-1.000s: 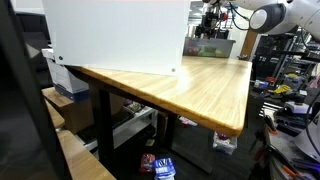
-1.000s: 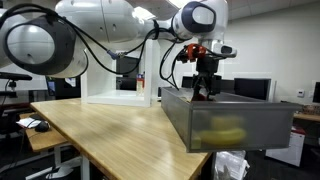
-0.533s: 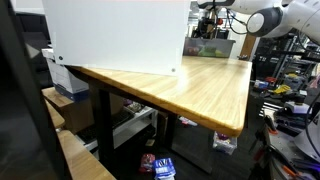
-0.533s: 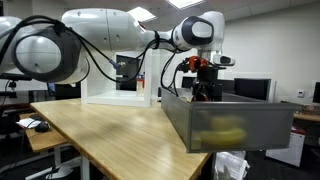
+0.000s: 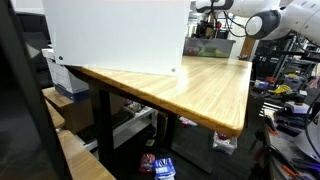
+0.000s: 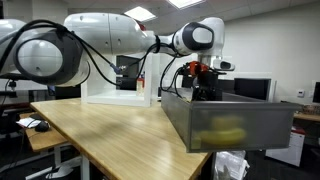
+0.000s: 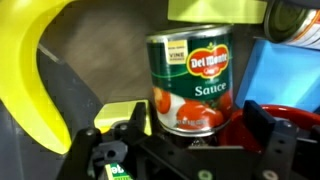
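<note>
The gripper (image 6: 205, 88) hangs in the grey bin (image 6: 235, 120) on a corner of the bench (image 6: 100, 130). Its fingers (image 7: 262, 128) are spread wide on either side of the tomato sauce can (image 7: 195, 75) and do not grip it (a yellow object (image 7: 40, 60) and a blue object (image 7: 285, 70) lie close by). A sound grasp probably calls for centring the can, then closing squarely across its round wall, clear of its neighbours.

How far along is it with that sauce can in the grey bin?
Looks done: the arm is over the grey bin, with the jaws down inside. In hand: in the wrist view the jaws stand open on either side of the sauce can lying on its side, not gripping it. Left, probably: closing on the can and lifting it out.
</note>
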Motion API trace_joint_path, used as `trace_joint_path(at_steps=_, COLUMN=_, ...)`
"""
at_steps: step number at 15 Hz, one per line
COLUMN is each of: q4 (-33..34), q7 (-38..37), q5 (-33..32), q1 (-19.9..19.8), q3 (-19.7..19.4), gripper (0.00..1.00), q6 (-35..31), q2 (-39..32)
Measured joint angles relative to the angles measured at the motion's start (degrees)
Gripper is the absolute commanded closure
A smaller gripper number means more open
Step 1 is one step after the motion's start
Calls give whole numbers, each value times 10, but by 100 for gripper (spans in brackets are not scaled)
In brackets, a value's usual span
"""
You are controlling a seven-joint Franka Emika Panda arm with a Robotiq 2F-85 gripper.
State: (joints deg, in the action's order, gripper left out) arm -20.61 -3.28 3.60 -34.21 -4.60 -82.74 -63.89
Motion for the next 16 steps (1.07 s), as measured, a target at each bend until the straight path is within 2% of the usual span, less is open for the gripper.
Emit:
trace_joint_path(at_steps=5, q4=1, q7=5, q5=-8, q1=0, q3=-4, gripper=51, q6=0, q2=0)
trace_joint_path(at_steps=16, q4=3, q7=16, q5=-27, q1=9, q3=-11, gripper=56, q6=-1, q2=5)
